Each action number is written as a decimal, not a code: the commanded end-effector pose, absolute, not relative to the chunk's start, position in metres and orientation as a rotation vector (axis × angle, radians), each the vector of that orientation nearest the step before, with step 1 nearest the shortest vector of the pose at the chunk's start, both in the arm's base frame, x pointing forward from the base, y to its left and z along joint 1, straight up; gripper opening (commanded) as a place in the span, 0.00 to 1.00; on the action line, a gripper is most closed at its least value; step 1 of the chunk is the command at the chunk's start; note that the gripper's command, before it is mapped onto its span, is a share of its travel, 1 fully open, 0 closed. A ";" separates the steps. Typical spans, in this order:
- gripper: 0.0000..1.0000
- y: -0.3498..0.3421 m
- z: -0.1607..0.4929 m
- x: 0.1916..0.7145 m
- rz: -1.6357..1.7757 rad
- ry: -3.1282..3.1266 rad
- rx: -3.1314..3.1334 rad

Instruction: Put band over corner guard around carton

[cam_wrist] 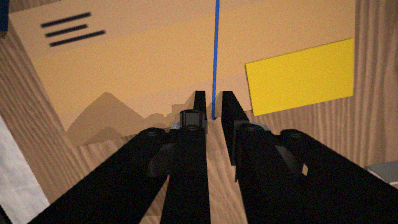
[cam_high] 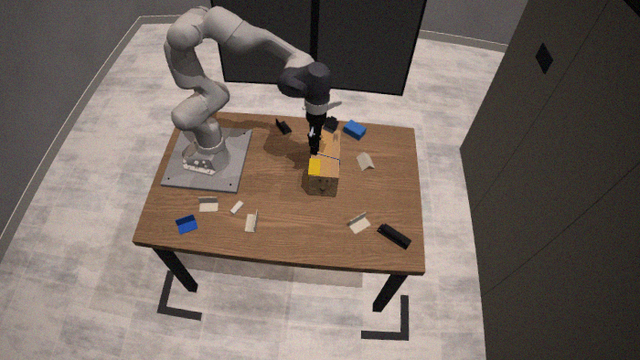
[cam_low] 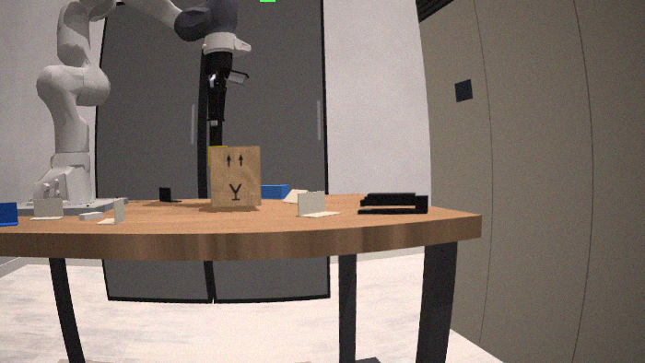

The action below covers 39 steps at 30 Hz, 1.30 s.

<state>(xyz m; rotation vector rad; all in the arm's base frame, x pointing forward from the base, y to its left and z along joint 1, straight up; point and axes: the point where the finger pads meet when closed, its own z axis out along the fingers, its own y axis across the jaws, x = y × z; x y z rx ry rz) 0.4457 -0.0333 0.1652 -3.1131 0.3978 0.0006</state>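
Right now, your gripper [cam_high: 314, 152] [cam_low: 216, 142] [cam_wrist: 213, 106] has its fingertips narrowly apart, with a visible gap, at the edge of the carton [cam_high: 328, 169] [cam_low: 236, 175] [cam_wrist: 135, 65], centre-right in the top view. You see the blue band [cam_wrist: 216, 55] beside, not over, the yellow corner guard [cam_high: 314, 167] [cam_low: 218, 146] [cam_wrist: 302, 77].
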 end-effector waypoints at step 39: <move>0.18 -0.034 0.159 0.446 0.001 0.403 -3.114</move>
